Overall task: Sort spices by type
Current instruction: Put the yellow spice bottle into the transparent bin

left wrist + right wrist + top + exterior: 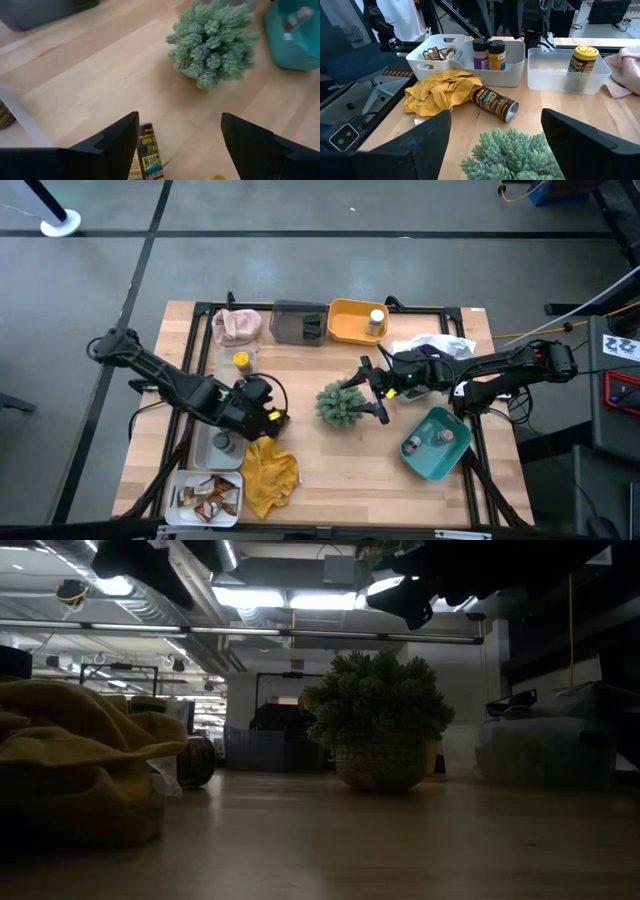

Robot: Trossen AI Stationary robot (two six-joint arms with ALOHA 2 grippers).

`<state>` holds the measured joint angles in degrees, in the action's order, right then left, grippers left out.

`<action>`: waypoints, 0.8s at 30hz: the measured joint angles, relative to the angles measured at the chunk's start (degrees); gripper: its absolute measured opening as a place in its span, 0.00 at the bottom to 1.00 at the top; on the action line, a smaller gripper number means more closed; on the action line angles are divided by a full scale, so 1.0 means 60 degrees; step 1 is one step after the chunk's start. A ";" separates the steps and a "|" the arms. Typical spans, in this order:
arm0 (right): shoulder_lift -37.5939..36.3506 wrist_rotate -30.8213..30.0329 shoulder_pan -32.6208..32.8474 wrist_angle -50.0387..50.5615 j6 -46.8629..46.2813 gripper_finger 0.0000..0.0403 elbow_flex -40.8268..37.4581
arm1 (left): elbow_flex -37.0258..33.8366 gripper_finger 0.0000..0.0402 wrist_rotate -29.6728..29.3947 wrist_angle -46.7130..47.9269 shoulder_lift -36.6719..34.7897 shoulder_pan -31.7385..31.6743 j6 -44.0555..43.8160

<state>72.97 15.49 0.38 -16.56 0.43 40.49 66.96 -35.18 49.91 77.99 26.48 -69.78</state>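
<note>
A brown jar with a yellow-black label point(495, 102) lies on its side on the table, against the mustard cloth point(437, 90). My left gripper point(180, 145) hovers open above it, and the jar point(149, 155) shows just beside one finger; I see no touch. My right gripper point(495, 145) is open above the green plant ball point(340, 405), apart from it. Two bottles point(489, 54) stand in a white bin, and packets point(212, 495) lie in the bin nearest the table's near edge. A yellow-lidded jar point(584, 59) stands in a clear bin.
A white-capped jar point(376, 319) stands in the yellow bin at the far edge, beside a dark grey bin point(298, 323) and a pink cloth point(237, 327). The teal bin point(420, 460) with two jars sits near the right edge. A white plastic bag point(430, 345) lies behind my right arm.
</note>
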 joint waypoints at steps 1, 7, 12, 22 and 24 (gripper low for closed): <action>0.0000 0.0000 0.0000 0.0022 0.0004 0.77 0.0000 | 0.0000 0.66 0.0000 -0.0021 0.0149 -0.0059 0.0029; 0.0000 0.0000 -0.0004 0.0118 0.0007 0.77 0.0000 | 0.0000 0.66 -0.0004 -0.0194 0.0946 -0.0358 0.0221; 0.0000 -0.0004 0.0000 0.0284 0.0010 0.77 0.0000 | 0.0000 0.66 0.0106 -0.0240 0.1432 -0.0603 0.0783; 0.0000 -0.0420 0.0000 0.0303 0.0015 0.77 0.0000 | 0.0000 0.43 0.1989 -0.0496 0.2402 -0.1395 0.2698; 0.0000 -0.0551 0.0000 0.0355 0.0015 0.77 0.0000 | 0.0000 0.34 0.2279 -0.0468 0.2607 -0.1536 0.2834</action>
<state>72.97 12.18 0.38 -14.43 0.51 40.49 66.96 -21.50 47.10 93.64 17.27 -52.78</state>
